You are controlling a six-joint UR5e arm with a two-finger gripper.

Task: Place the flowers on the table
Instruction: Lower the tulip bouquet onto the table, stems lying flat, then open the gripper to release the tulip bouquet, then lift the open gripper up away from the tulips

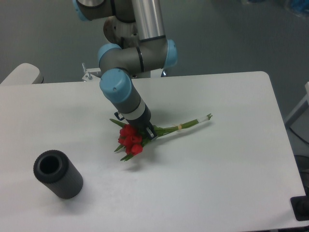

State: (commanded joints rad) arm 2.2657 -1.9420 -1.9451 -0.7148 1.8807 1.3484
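A: How far along is the job judged to be?

B: Nearly done. The table [231, 159] is reached by the flowers [131, 141], which are laid low near its centre, stems [186, 124] pointed toward two o'clock. Only release and withdrawal are left.

A: And the arm?

B: It is leaned down from twelve o'clock, wrist tilted toward five o'clock. The gripper [147, 131] is seen pinched on the bunch just behind the blooms. A dark cylinder [58, 174] is set well apart at eight o'clock.
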